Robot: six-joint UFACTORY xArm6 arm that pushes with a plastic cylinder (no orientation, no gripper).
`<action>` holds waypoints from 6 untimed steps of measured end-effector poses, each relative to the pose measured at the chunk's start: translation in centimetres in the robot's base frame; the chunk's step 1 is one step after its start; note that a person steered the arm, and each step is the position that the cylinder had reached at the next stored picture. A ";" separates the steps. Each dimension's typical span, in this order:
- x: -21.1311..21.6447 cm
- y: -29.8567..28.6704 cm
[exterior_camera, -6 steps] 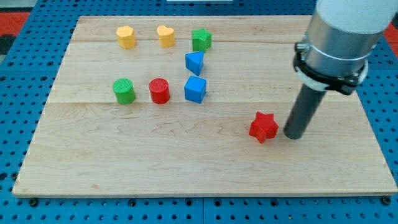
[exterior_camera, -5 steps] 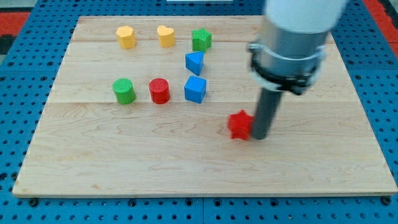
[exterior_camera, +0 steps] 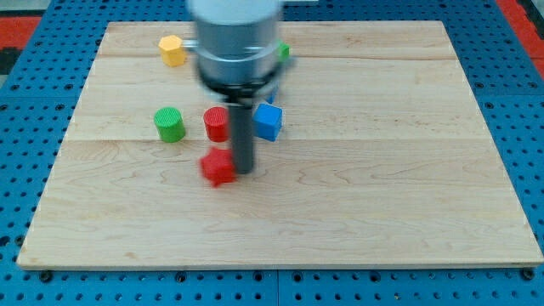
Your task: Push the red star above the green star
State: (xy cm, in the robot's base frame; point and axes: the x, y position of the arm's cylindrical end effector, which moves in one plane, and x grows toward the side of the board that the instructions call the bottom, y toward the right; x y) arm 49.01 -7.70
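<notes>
camera view: only view; arm housing blurred, covering top centre of board (exterior_camera: 476, 212).
my tip (exterior_camera: 243, 172): bare rod, no jaws to open or shut; lower end pressed against right side of red star.
red star (exterior_camera: 218, 167): blurred, points hard to read; below red cylinder (exterior_camera: 216, 124), near it but apart; well below green star's row.
green star (exterior_camera: 282, 51): mostly hidden behind arm; only a green sliver at housing's right edge, shape not readable.
handling: looks like small rigid plastic, light, sliding freely on smooth wood; likely to spin or slip off rod if contact lands on a star point.
contact spot: no gripping possible; best pushed on a flat between points, from the side opposite intended travel, so from star's right to send it left.
hidden: yellow heart not visible and blue triangle block only partly visible, presumably behind arm; cannot tell.
partly hidden: blue cube (exterior_camera: 270, 121) clipped by rod at its left.
clear: green cylinder (exterior_camera: 169, 124), yellow block (exterior_camera: 172, 50), shape roughly hexagonal.
risk: red cylinder and blue cube lie between star and target.
</notes>
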 end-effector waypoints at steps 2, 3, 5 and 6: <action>2.1 -4.6; 4.3 -6.9; -0.6 -12.1; 0.3 -12.6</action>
State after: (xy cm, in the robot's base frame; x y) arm 49.33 -20.31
